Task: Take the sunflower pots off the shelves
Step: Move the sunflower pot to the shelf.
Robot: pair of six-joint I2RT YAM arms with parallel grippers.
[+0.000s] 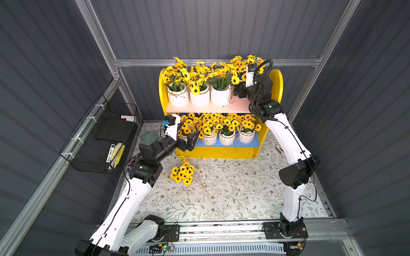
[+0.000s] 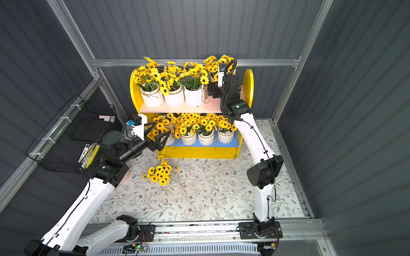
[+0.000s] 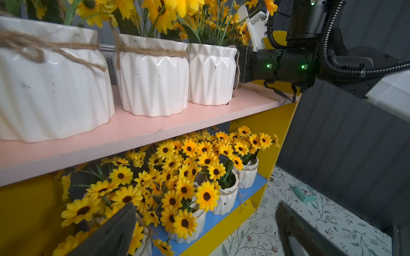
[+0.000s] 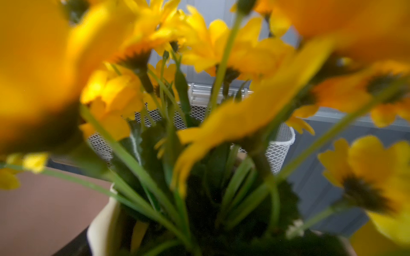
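The shelves [image 1: 277,84] stand at the rear of the desk [image 1: 233,195]. Three sunflower pots [image 1: 199,97] stand upright side by side on the pink upper board [image 1: 199,108]. A fourth pot [image 4: 102,221] sits at the right end of that board, mostly hidden in both top views. The right pincer [image 3: 245,64] reaches in at this fourth pot. Its fingers are mostly concealed by pots and blossoms; it is released, but it cannot be determined whether it is beginning to clench. Four more pots [image 1: 227,138] stand in a row on the blue lower board [image 1: 250,143]. The left pincer [image 1: 186,133] is released, its jaws spread wide in the air in front of the shelves, above the lower row. A loose sunflower bunch [image 1: 183,172] lies on the desk in front of the shelves.
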